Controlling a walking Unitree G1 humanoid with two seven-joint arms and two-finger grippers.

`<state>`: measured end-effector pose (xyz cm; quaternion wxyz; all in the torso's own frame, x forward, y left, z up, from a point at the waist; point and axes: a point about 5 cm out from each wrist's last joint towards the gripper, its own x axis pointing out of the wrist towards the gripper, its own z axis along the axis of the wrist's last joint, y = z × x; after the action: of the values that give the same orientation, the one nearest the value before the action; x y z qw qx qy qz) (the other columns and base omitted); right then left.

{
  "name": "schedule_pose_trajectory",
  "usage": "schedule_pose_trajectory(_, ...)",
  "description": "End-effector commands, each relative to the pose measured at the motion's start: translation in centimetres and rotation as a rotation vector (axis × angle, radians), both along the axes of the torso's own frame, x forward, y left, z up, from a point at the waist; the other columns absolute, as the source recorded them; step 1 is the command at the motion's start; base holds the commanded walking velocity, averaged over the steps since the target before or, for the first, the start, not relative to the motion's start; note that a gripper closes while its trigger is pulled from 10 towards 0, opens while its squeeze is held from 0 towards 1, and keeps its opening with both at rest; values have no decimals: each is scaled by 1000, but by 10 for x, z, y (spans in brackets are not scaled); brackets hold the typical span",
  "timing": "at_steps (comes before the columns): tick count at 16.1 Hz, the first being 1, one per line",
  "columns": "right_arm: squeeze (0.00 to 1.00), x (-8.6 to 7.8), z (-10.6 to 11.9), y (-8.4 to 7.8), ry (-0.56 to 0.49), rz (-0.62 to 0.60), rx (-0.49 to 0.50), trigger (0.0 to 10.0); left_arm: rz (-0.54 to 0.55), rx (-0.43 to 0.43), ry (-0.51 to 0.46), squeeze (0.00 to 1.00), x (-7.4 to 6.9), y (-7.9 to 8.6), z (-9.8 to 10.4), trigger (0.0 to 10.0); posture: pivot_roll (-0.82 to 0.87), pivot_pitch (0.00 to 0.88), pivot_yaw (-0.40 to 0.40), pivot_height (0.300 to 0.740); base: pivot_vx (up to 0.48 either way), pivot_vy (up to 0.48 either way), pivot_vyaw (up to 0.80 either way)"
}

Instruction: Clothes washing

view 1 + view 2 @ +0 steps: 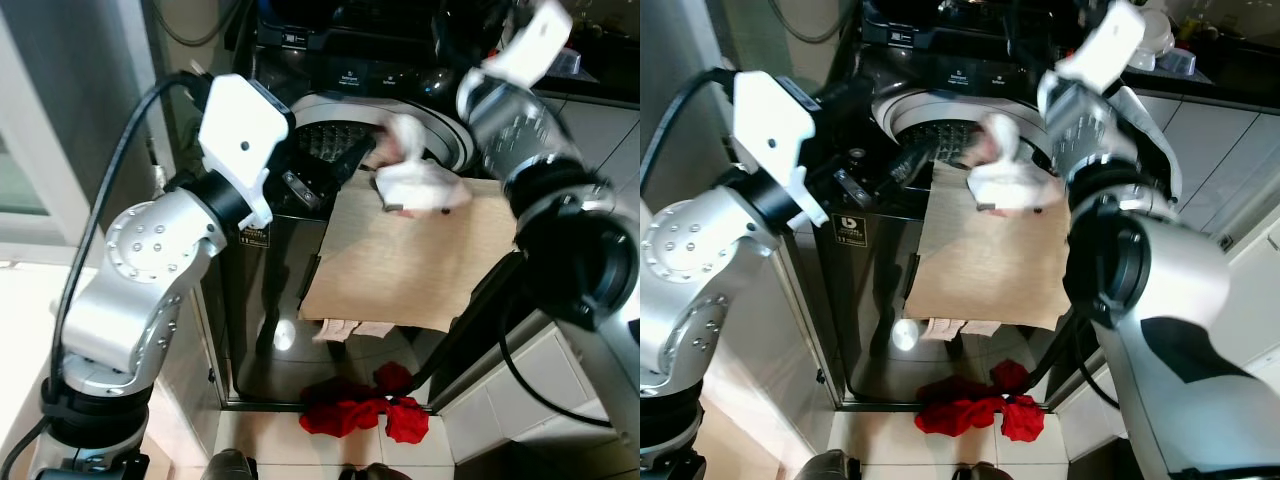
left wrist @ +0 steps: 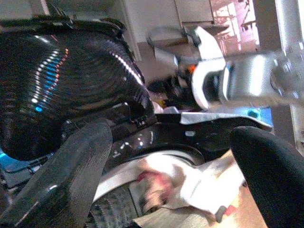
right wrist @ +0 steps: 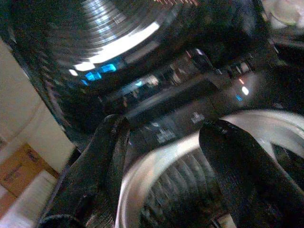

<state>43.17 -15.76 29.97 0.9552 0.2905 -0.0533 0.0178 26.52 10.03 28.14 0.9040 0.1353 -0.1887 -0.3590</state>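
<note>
A top-loading washing machine (image 1: 270, 250) stands before me with its drum (image 1: 325, 138) uncovered. A brown cardboard sheet (image 1: 400, 260) lies across its front half. On the sheet's far edge, at the drum's rim, rests a crumpled white cloth (image 1: 420, 185) with a pink patch. My left gripper (image 1: 335, 170) hovers at the left side of the drum, open; the cloth (image 2: 190, 185) lies ahead of its fingers, untouched. My right gripper (image 3: 161, 156) is open with nothing between its fingers, held above the drum's silver rim (image 3: 142, 185) near the control panel (image 1: 360, 75). A heap of red clothes (image 1: 360, 405) lies on the floor.
A pale patterned cloth (image 1: 345, 328) hangs below the cardboard's lower edge. White cabinets (image 1: 520, 400) stand to the right of the machine and a grey wall panel (image 1: 60, 120) to the left. A black cable (image 1: 110, 190) loops along my left arm.
</note>
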Motion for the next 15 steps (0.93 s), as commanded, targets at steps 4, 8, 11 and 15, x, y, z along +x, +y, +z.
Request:
schedule_pose_trajectory(4,0,-13,39,-9,-368,-168,-590,10000,26,6,11,0,5,-6,-11,10000,121,0,-101,740,0,0,0)
schedule_pose_trajectory(8,0,-33,17,-14,-540,-233,-630,10000,107,7,17,0,11,-5,-25,10000,81,0,-86,740,0,0,0)
schedule_pose_trajectory(11,0,-87,-78,-19,-472,-333,-769,10000,218,-9,91,0,17,-3,-53,10000,17,0,-40,740,0,0,0)
schedule_pose_trajectory(15,0,-106,-115,6,-383,-124,-644,10000,180,-9,87,0,18,-14,-59,10000,2,0,-24,740,0,0,0)
